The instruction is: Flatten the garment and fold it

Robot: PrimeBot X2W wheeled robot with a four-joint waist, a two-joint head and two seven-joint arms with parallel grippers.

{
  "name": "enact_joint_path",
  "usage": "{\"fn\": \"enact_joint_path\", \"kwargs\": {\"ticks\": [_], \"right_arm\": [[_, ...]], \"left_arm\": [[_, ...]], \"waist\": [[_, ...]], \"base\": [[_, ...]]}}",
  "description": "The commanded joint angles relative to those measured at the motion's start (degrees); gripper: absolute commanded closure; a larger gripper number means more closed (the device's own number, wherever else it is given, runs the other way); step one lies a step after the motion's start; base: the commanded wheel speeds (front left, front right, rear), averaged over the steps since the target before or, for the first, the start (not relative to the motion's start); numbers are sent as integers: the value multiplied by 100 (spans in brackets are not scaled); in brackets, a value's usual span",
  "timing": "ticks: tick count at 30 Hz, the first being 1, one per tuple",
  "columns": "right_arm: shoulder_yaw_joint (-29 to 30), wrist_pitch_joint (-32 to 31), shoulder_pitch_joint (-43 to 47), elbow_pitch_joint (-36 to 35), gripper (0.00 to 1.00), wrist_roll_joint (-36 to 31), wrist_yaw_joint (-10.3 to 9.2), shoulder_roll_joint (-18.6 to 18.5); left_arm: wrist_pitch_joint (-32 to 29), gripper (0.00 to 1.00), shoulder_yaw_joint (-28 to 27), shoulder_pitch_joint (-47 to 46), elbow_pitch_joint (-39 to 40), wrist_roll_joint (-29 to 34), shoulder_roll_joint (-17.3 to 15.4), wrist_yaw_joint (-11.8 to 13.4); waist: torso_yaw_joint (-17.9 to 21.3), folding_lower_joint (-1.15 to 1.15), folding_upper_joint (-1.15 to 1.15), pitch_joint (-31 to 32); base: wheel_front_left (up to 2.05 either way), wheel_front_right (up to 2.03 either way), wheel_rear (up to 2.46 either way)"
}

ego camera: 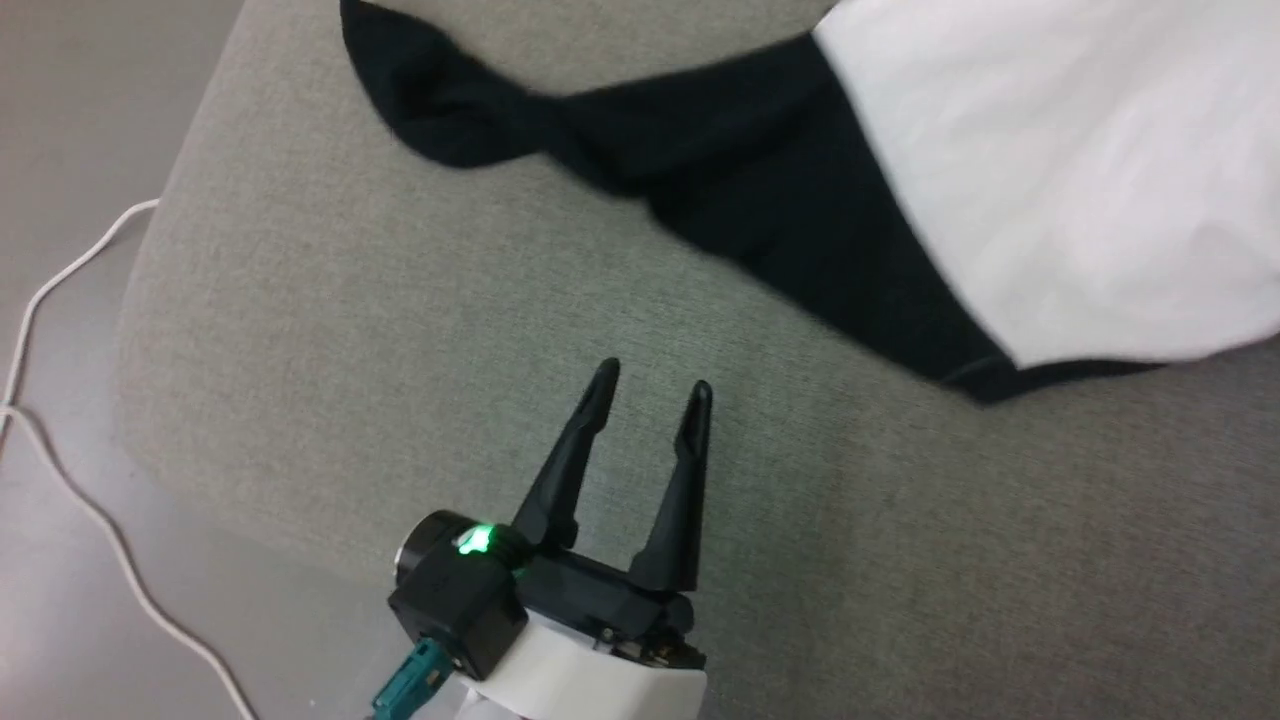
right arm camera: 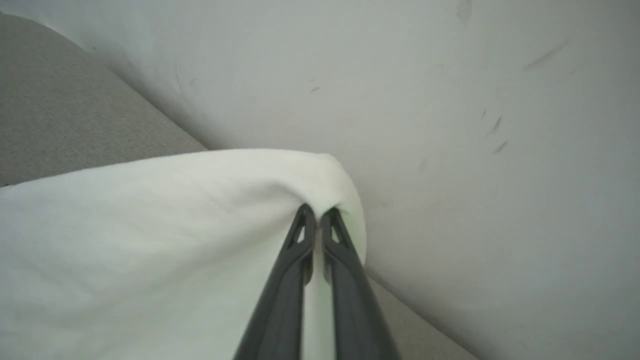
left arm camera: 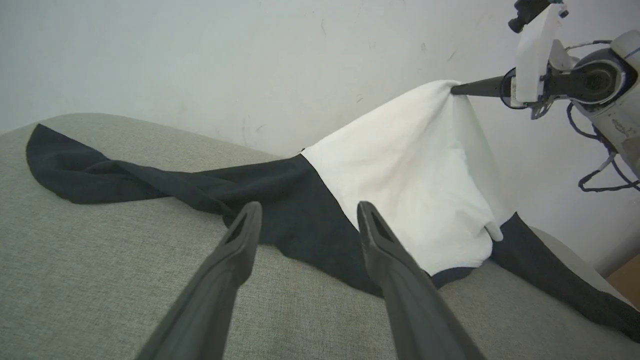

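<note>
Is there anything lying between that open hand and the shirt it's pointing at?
Nothing visible. Only bare grey cushion lies between the open left hand and the garment. The right hand is shut on the shirt's white part, holding it up.

The worktop (ego camera: 400, 330) is a grey woven-fabric surface with a rounded corner. The garment (ego camera: 760, 190) lies on it by its black sleeves, while its white body is raised off it.

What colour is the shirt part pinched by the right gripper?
White shirt body, best in right wrist view.
</note>
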State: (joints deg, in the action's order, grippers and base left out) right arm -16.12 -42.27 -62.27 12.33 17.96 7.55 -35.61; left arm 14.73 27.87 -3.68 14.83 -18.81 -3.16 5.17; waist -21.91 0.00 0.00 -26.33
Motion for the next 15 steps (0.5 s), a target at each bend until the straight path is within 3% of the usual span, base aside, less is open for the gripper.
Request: {"fn": "enact_joint_path", "kwargs": {"ticks": [1,8,9,10,11,12,15], "right_arm": [[-169,156,-247,98,100,-144,-6,-89],[-694,700,-678,919,100,-570,-6,-265],[-741,720,-652,1040,94,-580,-6,-258],[-774,749,-620,1150,65,-587,-6,-236],[-814,779,-583,1247,8,-593,-6,-214],[-859,815,-551,1319,0,-581,-6,-193],[-997,1001,-497,1417,0,-473,-6,-146]], "left_arm": [[27,0,76,-104,14,-74,28,13],[27,0,441,-202,5,-299,28,87],[27,0,477,-219,19,-321,28,103],[27,0,503,-237,28,-336,28,122],[27,0,523,-256,29,-346,28,142],[27,0,538,-277,22,-347,28,159],[27,0,541,-346,-19,-293,28,186]], "waist": [[-344,0,0,-276],[-855,0,0,-571],[-892,0,0,-608],[-910,0,0,-633],[-916,0,0,-644],[-912,0,0,-651],[-816,0,0,-627]], "base": [[0,0,0],[0,0,0],[0,0,0],[0,0,0],[0,0,0],[0,0,0],[0,0,0]]}}
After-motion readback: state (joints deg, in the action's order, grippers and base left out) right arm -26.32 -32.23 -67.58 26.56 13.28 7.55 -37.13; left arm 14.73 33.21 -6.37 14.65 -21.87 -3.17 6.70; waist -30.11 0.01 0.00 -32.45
